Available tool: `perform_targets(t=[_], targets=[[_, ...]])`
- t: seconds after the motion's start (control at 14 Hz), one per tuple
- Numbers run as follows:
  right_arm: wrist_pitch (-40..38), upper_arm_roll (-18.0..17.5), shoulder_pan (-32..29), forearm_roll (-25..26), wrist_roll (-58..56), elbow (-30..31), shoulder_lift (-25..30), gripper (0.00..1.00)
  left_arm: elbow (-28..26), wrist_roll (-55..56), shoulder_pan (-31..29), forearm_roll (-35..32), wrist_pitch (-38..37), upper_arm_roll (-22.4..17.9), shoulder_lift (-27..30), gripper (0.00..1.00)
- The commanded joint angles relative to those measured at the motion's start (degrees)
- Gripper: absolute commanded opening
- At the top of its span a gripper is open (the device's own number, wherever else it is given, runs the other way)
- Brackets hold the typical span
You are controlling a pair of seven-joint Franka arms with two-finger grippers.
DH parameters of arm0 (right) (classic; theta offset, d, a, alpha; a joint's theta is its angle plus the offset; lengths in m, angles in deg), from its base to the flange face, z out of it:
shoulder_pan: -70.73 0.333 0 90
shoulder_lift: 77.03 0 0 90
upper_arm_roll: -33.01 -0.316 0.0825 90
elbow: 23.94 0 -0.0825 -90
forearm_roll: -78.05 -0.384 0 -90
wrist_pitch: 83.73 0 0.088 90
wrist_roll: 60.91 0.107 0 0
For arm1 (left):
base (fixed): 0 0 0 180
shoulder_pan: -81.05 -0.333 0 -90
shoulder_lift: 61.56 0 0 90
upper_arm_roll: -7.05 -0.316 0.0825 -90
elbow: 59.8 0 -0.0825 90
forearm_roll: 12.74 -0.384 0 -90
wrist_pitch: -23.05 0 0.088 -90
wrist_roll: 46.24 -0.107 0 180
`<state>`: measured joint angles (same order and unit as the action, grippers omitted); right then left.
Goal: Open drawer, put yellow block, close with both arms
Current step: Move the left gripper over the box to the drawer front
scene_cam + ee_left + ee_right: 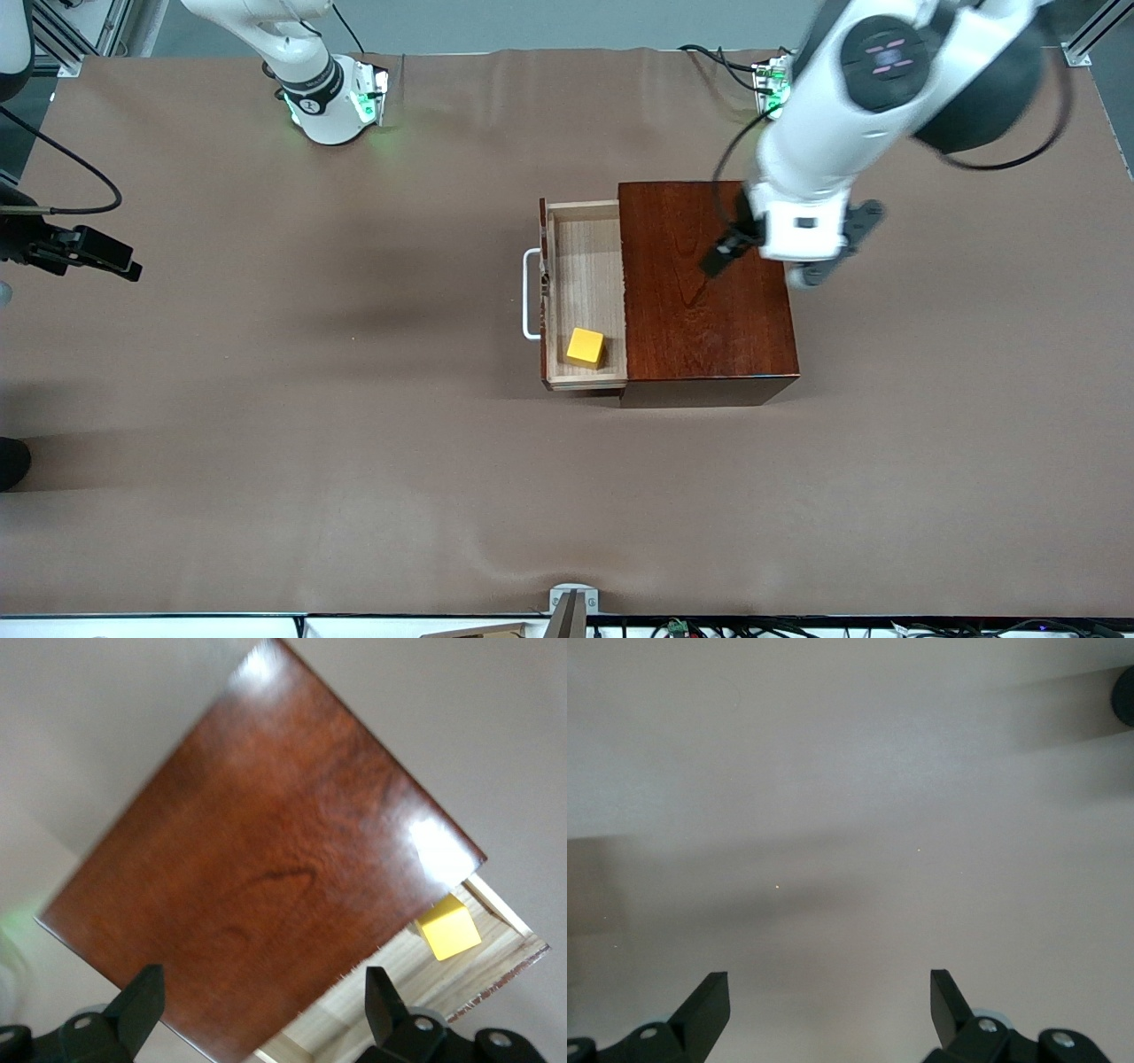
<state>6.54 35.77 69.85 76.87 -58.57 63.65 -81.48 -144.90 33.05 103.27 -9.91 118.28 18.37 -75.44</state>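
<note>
The drawer (585, 266) stands pulled out of the dark reddish-brown box (700, 292), its white handle (530, 292) toward the right arm's end of the table. The yellow block (586, 346) lies in the drawer's pale tray, in the corner nearest the front camera. My left gripper (263, 990) hangs open and empty over the box top (266, 859); the left wrist view also shows the yellow block (449, 927) in the drawer (500, 950). My right gripper (830, 992) is open and empty over bare table, at the right arm's end (106, 255).
Brown cloth (354, 443) covers the table all round the box. The two arm bases (332, 106) glow green along the edge farthest from the front camera. A cable (80, 168) loops near the right arm's end of the table.
</note>
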Motion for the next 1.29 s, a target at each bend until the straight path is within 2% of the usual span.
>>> perform_targets(t=[0.0,0.57,0.79,0.93,1.0,1.21], targets=[[-0.18,-1.09,-1.23,0.65,0.03,-0.30,1.73,1.00,6.60,9.80,4.75,-1.42,-0.22,-0.16,-6.41,1.00],[-0.27,-1.35,-1.67,0.39,3.44,-1.01,1.82,1.00,8.45,40.72,14.69,-1.42,15.33,-0.60,-12.92,1.00],[-0.88,-1.70,-1.41,0.48,4.61,-0.92,3.14,1.00,12.93,53.39,17.50,-1.42,17.19,-1.13,-18.71,1.00],[-1.06,-1.53,-1.58,0.48,1.03,-0.92,3.31,1.00,14.52,59.19,19.17,-1.42,17.97,-1.22,-21.88,1.00],[-1.15,-1.44,-1.67,0.48,-1.96,-0.92,3.31,1.00,14.52,63.40,20.05,-1.42,21.46,-1.22,-23.72,1.00],[-1.41,-1.53,-1.58,0.48,-1.81,-0.92,3.31,1.00,14.52,66.43,20.15,-1.42,27.20,-1.13,-26.20,1.00]])
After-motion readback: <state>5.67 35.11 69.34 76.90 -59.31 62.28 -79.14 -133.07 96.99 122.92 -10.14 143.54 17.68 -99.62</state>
